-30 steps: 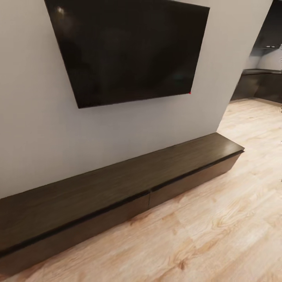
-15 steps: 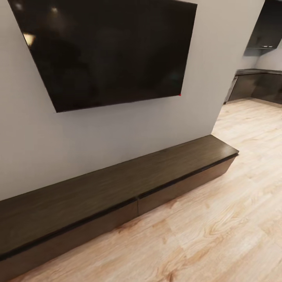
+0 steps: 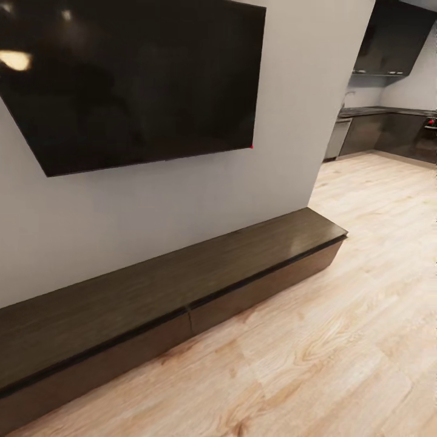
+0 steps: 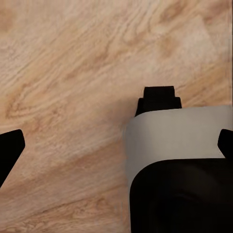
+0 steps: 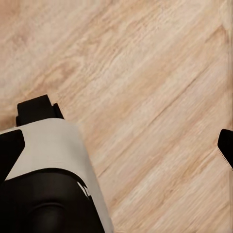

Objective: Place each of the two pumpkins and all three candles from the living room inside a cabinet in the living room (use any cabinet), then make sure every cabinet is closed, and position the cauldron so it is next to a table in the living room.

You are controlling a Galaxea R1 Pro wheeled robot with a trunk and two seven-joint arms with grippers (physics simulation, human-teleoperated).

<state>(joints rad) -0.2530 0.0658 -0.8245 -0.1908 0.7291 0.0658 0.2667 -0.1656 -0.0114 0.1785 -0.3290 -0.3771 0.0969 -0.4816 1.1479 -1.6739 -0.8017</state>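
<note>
From the head, the long dark cabinet (image 3: 182,291) is lying under the wall-mounted TV (image 3: 127,79), drawer fronts flush. The robot is in transit; I'd judge it should turn slowly. At each wrist, the left gripper (image 4: 116,145) and right gripper (image 5: 119,145) are hanging spread, empty, over the wooden floor (image 4: 73,63), fingertips cropped.

A long, low dark-brown cabinet (image 3: 182,285) is running along the base of a grey wall (image 3: 291,121), its flat fronts lying flush and its top bare. A dark screen (image 3: 127,85) is hanging on the wall above it. Open wooden floor (image 3: 340,340) is stretching in front and past the cabinet's right end toward a kitchen counter (image 3: 388,130).
</note>
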